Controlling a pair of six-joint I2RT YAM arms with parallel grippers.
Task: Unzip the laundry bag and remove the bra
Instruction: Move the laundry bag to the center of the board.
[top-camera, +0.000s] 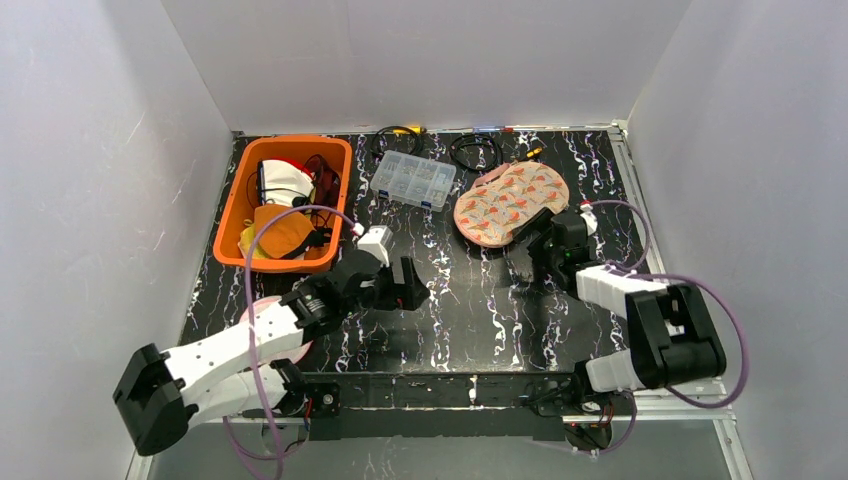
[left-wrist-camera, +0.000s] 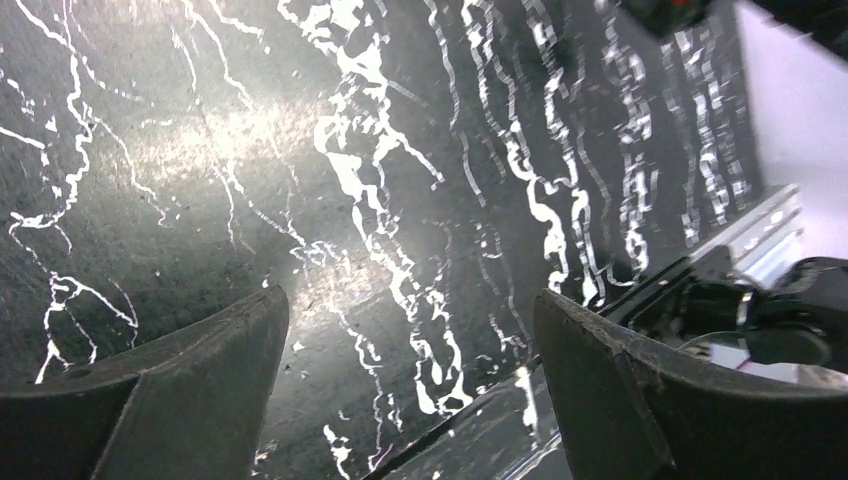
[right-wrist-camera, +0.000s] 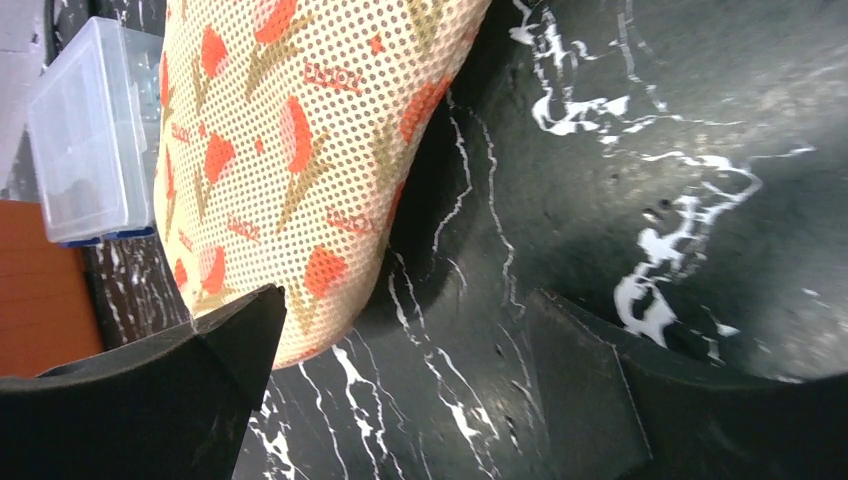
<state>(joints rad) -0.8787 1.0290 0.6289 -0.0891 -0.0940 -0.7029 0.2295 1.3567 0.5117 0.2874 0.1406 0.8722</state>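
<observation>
Mesh fabric may be pinched instead of the zipper pull, which no view shows; the laundry bag (top-camera: 511, 203) would then drag across the bench (top-camera: 470, 320) unopened. Right tool (right-wrist-camera: 400, 310), wide and empty, sits just beside the bag's near edge; left tool (left-wrist-camera: 410, 305), wide and empty, hangs over bare bench. Bag: far right, domed, cream with orange print.
</observation>
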